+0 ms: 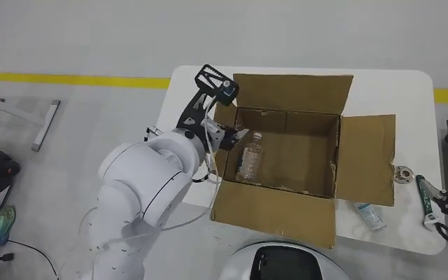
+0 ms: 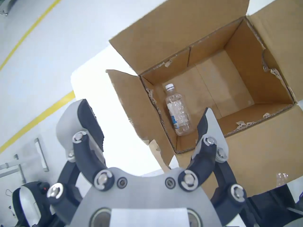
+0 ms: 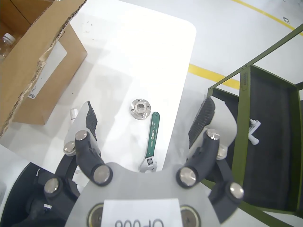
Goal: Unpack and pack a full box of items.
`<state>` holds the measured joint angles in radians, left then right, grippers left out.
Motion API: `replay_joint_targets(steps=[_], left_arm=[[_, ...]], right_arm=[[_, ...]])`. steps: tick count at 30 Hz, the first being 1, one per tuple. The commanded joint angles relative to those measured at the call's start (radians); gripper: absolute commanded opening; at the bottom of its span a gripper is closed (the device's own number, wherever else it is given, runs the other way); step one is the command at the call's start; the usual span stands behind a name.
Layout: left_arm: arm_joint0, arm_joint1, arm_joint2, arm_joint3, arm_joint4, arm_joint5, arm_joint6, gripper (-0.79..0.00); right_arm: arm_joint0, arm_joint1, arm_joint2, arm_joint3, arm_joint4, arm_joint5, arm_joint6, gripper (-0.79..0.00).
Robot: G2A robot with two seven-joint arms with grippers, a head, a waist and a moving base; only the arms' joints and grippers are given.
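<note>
An open cardboard box (image 1: 290,210) stands on the white table (image 1: 413,91) with its flaps folded out. One clear plastic bottle (image 1: 250,157) (image 2: 178,109) with a white cap lies on the box floor by the left wall. My left gripper (image 1: 231,134) (image 2: 145,116) hangs open above the box's left edge, holding nothing. My right gripper (image 3: 148,112) is open over the table right of the box, above a metal flange (image 3: 140,108) (image 1: 402,173) and a green-handled wrench (image 3: 151,140) (image 1: 425,198).
A second clear bottle (image 1: 369,215) lies on the table by the box's right front corner. A green cart (image 3: 260,119) with a dark shelf stands just past the table's right edge. A yellow floor line (image 1: 84,80) runs behind the table.
</note>
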<state>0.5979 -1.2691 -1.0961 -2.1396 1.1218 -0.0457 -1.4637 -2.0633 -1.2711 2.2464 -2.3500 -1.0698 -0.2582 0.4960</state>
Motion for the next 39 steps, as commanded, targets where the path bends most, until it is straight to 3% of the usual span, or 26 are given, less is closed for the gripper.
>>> replay_joint_targets(steps=[1, 5, 11, 22, 31, 39], left_arm=[[0.014, 0.004, -0.039, -0.023, 0.01, 0.001, 0.018, 0.0], [0.016, 0.005, -0.045, -0.025, 0.011, 0.002, 0.021, 0.0], [0.016, 0.005, -0.045, -0.025, 0.011, 0.002, 0.021, 0.0], [0.016, 0.005, -0.045, -0.025, 0.011, 0.002, 0.021, 0.0], [0.016, 0.005, -0.045, -0.025, 0.011, 0.002, 0.021, 0.0], [0.016, 0.005, -0.045, -0.025, 0.011, 0.002, 0.021, 0.0]], right_arm=[[0.008, 0.003, -0.02, 0.0, -0.042, 0.0, 0.049, 0.0], [0.026, 0.009, -0.092, 0.0, -0.106, 0.031, 0.237, 0.0], [0.093, 0.018, -0.235, 0.0, -0.184, 0.04, 0.411, 0.0], [0.101, 0.019, -0.252, 0.0, -0.19, 0.036, 0.408, 0.0], [0.079, 0.021, -0.343, 0.0, -0.206, -0.014, 0.385, 0.0], [0.092, 0.025, -0.477, 0.0, -0.362, -0.01, 0.418, 0.0]])
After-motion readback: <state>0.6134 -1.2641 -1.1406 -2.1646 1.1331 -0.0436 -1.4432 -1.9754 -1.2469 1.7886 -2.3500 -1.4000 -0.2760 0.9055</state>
